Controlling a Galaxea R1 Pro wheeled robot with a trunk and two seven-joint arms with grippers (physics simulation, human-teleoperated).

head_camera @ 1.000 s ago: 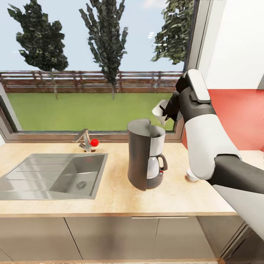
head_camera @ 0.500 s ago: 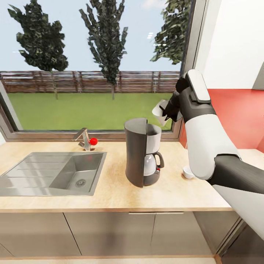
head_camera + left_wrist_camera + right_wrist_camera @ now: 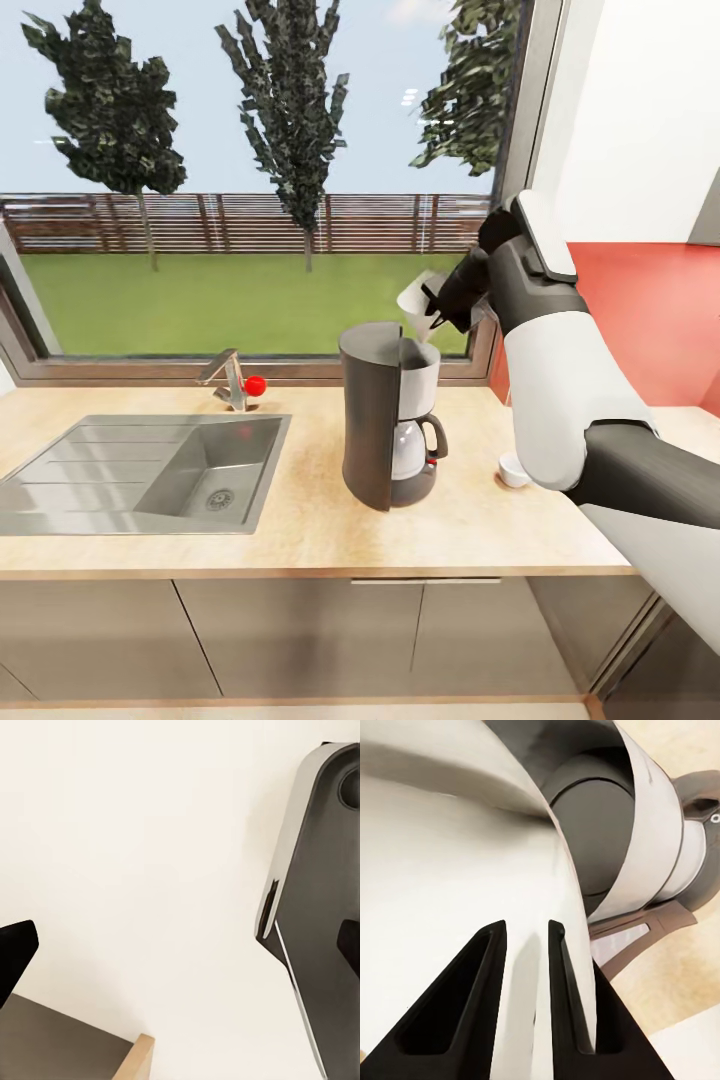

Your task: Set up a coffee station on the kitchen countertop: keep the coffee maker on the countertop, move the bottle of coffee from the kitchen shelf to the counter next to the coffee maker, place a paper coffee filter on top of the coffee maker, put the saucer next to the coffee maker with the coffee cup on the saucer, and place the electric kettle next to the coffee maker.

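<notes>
The dark grey coffee maker (image 3: 388,425) stands on the light wood kitchen countertop (image 3: 310,530), right of the sink. Just above its top right corner my right gripper (image 3: 437,303) is shut on the white paper coffee filter (image 3: 416,297). In the right wrist view the filter (image 3: 450,870) is a broad white sheet pinched between the two dark fingers (image 3: 484,1005), with the coffee maker's rounded top (image 3: 607,825) right beyond it. A small white coffee cup (image 3: 512,468) sits on the counter to the machine's right, partly behind my right arm. My left gripper (image 3: 180,952) is open before a white wall.
A grey steel sink (image 3: 150,475) with a faucet (image 3: 230,380) and red knob lies left of the coffee maker. A large window runs behind the counter, with a red wall panel (image 3: 650,320) at the right. Grey cabinets sit below the counter edge.
The camera shifted a little early on. My right gripper has carried the filter leftward, closer to the coffee maker's top. The coffee maker and cup have stayed put.
</notes>
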